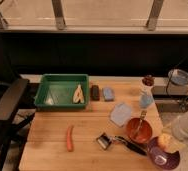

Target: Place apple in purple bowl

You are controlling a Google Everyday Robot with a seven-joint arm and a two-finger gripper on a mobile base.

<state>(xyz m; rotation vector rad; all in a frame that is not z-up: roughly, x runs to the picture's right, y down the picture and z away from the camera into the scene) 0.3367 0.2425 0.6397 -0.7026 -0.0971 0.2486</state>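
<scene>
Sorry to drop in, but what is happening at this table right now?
A robot arm reaches in from the right, its pincer by the apple at the near rim of the purple bowl, so the drop looks close. The orange-brown bowl sits just beside it.

The gripper (pixel 170 141) is placed at the table's (pixel 87 140) right edge, the apple (pixel 163 142) carried over the purple bowl (pixel 162 155); the second bowl (pixel 138 130) is found just left-behind it, the carrot (pixel 69 138) well left
</scene>
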